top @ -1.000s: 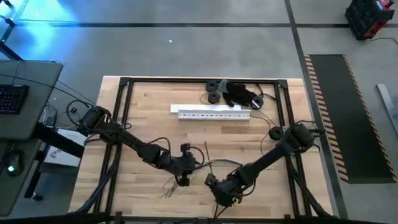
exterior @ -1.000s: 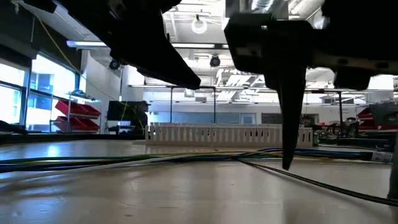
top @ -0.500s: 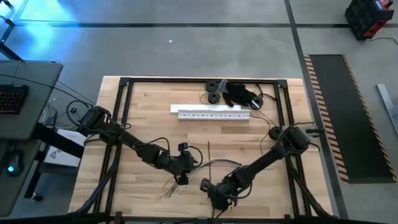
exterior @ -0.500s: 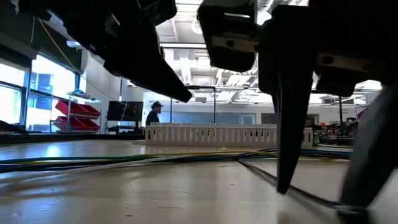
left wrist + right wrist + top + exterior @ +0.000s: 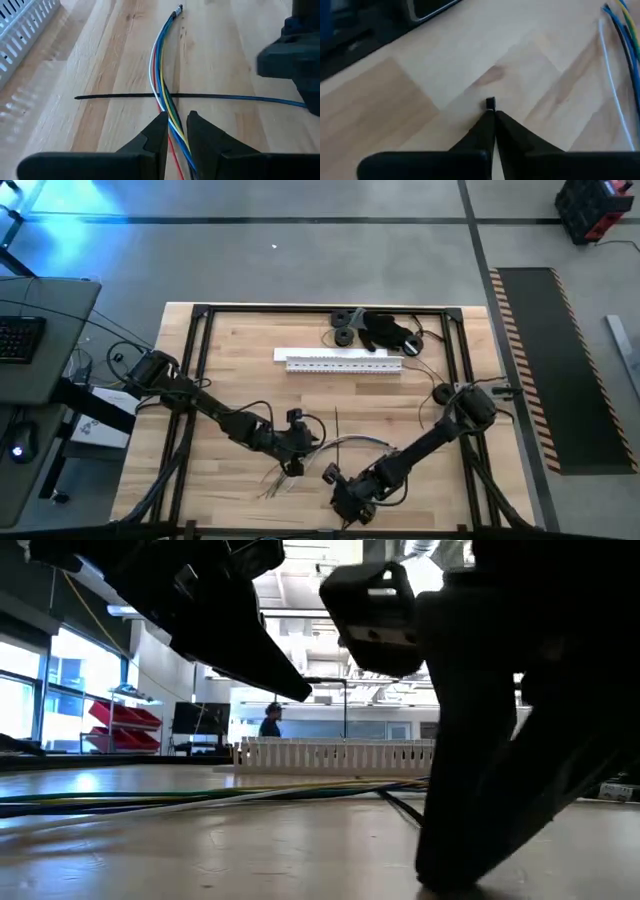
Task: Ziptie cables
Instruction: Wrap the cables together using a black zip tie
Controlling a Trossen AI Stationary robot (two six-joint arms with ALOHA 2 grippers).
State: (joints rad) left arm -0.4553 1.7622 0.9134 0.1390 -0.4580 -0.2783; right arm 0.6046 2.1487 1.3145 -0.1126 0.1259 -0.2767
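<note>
Left wrist view: left hand (image 5: pixel 176 131) sits low over the cables (image 5: pixel 162 75), fingers a narrow gap apart with the bundle running between the tips; not clamped as far as I can see. Bundle's long axis runs straight ahead out of the hand to a free end. A thin black tie (image 5: pixel 120 96) lies flat on the bench (image 5: pixel 220 60), crossing the bundle roughly square just ahead of the fingertips, so tie and cables are at right angles.

High view: left hand (image 5: pixel 293 467) is mid-bench toward the near edge, right on the cables (image 5: pixel 352 442), which trail toward the right arm. Right hand (image 5: pixel 347 502) is near the front edge, beside the bundle but not on it. White slotted duct (image 5: pixel 345 361) lies well apart toward the far side.

Right wrist view: right hand (image 5: pixel 490 116) fingers are pressed together on a small dark tip (image 5: pixel 490 103) (looks like a tie end, can't confirm). Cables (image 5: pixel 620 30) pass off to one side of it, clear of the fingers.

Low view: cables (image 5: pixel 200 798) lie flat on the bench (image 5: pixel 250 850); person (image 5: pixel 270 720) in the room behind, not involved.

Judgement: left hand is the nearer one and already astride the bundle. Next move turns on getting the tie round the cables at that crossing, so the right hand has to work across the bundle axis, not along it
</note>
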